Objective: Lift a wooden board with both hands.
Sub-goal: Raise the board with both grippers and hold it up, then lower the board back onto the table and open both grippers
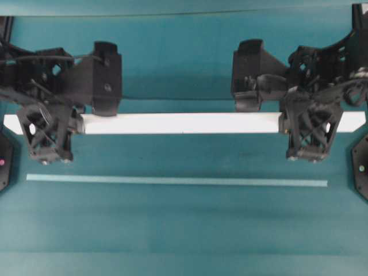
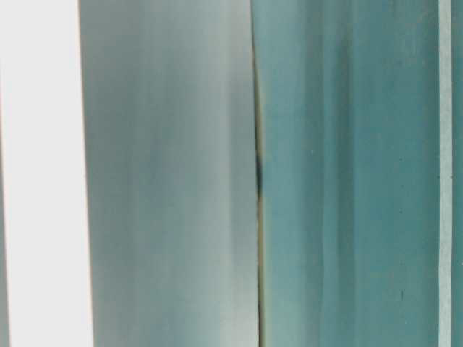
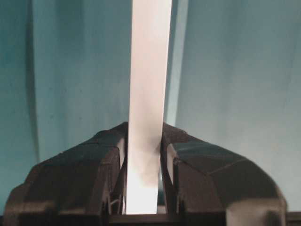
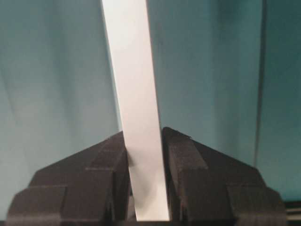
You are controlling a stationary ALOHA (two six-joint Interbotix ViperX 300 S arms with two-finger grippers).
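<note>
While both arms grip: the wooden board spans the teal table crosswise, each end clamped.
Lift: best raised level, both arms rising together so the plank neither tilts nor slips.
Left gripper: fingers closed tight on the board's edges.
Right gripper: fingers likewise pinching the plank, no gap.
Pale strip: lies apart, nearer the front.

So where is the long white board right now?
In the overhead view the wooden board stretches across the middle, above the thin teal strip, with the left gripper and right gripper clamped on its ends.
</note>
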